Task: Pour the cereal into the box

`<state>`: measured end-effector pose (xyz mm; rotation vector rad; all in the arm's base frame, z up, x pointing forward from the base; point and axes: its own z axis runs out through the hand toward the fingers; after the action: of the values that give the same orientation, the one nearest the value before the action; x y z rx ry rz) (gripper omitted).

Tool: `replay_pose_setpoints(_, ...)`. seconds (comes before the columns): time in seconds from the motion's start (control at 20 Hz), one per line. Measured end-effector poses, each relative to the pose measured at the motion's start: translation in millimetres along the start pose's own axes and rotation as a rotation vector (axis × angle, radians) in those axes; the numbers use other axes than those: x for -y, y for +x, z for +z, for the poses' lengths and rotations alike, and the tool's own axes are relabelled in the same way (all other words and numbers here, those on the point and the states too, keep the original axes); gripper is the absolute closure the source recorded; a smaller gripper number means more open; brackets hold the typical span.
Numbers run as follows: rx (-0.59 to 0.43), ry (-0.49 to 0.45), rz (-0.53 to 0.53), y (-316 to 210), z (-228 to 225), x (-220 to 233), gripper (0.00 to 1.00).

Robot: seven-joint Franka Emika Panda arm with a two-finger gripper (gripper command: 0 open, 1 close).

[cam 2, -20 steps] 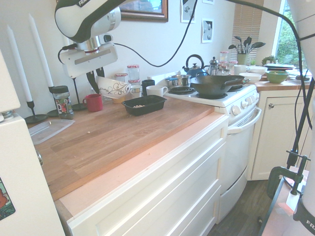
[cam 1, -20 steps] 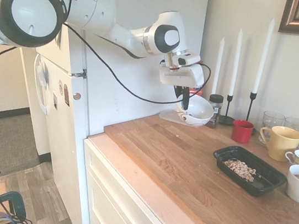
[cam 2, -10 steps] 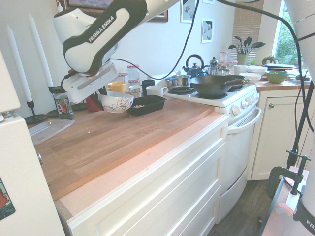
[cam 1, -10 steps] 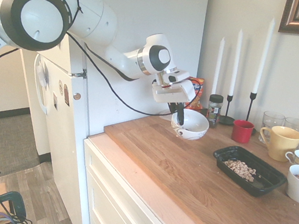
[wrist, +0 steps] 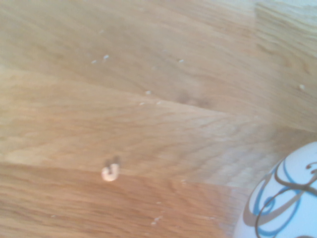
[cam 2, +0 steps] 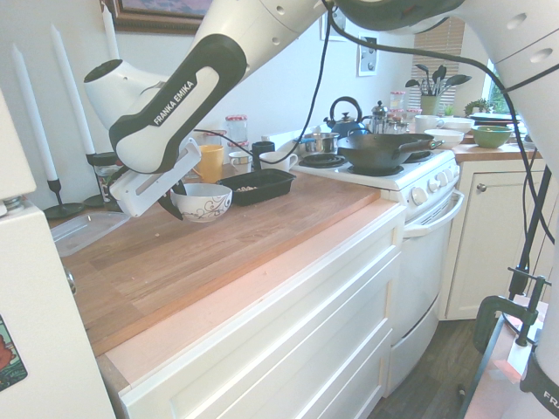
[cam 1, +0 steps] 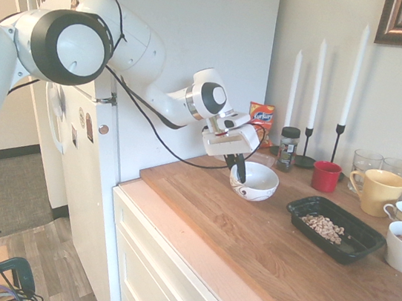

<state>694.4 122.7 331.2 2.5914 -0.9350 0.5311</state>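
The cereal (cam 1: pixel 323 228) lies as a loose tan heap inside the black box (cam 1: pixel 363 248), gathered toward the end of the tray nearer the arm, so by the look of things the pour is already made and the remaining step is to put down the emptied bowl (cam 1: pixel 254 181). That white bowl with its dark scroll pattern sits upright and level, at or just above the wooden countertop (cam 1: pixel 248 239); whether its foot touches the wood cannot be told from either exterior view. The box lies well apart from the bowl, farther along the counter on the side away from the arm's base, its long axis running roughly along the counter, with the red cup (cam 1: pixel 325 176) and yellow mug (cam 1: pixel 376 191) behind it near the wall. The gripper (cam 1: pixel 237 169) comes down steeply from above, its fingers pinched shut on the bowl's rim at the side facing the refrigerator (cam 1: pixel 193 45), so the bowl hangs out from the hand toward the box. In the wrist view the bowl's patterned wall shows over bare wood, where one stray cereal piece (wrist: pixel 110 172) and a few crumbs lie. The coming move, as I judge it, turns on the little height left beneath the bowl: straight down, then release, with nothing close around to strike.
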Motion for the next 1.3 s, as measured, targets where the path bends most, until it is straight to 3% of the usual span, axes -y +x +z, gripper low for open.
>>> replay_pose_setpoints(0.4, -0.026, -0.034, -0.038, -21, 15, 9, 1.0)
replay_pose_setpoints(0.45, -0.029, -0.037, -0.04, -23, 16, 10, 0.0)
replay_pose_setpoints(1.3, -0.008, -0.015, 0.012, -43, 1, 2, 0.0)
